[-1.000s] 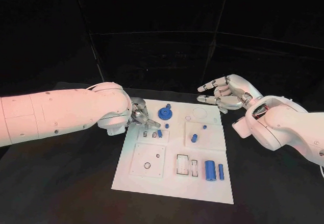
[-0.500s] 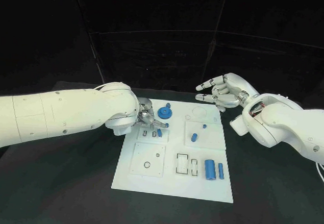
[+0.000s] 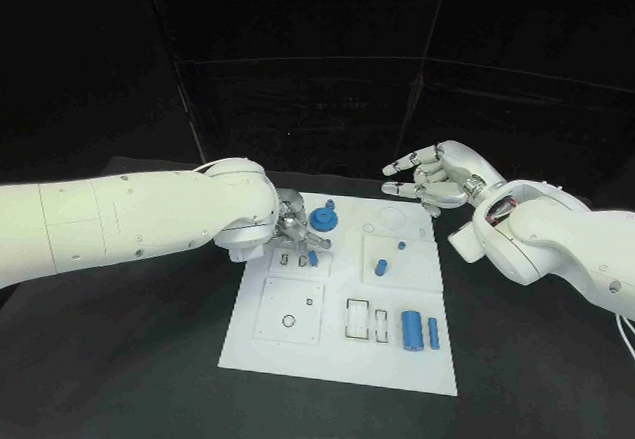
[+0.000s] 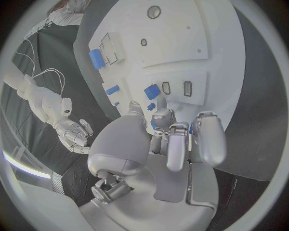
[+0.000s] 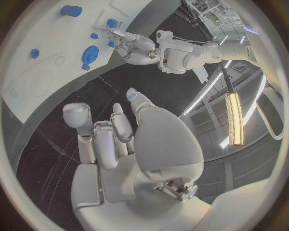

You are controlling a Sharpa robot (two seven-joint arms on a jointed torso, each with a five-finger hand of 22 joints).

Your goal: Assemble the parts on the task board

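The white task board (image 3: 288,350) lies mid-table with blue parts on it: a round part (image 3: 325,219) at the far end, a short piece (image 3: 382,269), a small peg (image 3: 401,248), a thick cylinder (image 3: 412,331) and a thin rod (image 3: 434,334). My left hand (image 3: 297,234) hovers low over the board's far left, just beside the round part, fingers (image 4: 170,139) curled down. Some blue shows between them; whether it is a held piece I cannot tell. A small blue piece (image 4: 151,91) stands beside two slots ahead of it. My right hand (image 3: 433,179) hangs above the board's far right corner, fingers apart, holding nothing.
Black table (image 3: 121,368) surrounds the board on all sides. The board carries empty outlined recesses (image 3: 357,321) near its front and a plate with a small hole (image 3: 288,324). My left forearm (image 3: 115,222) crosses the table's left side.
My left hand has slid a little to the right, closer to the round blue part. The right hand has kept about the same height and stays spread.
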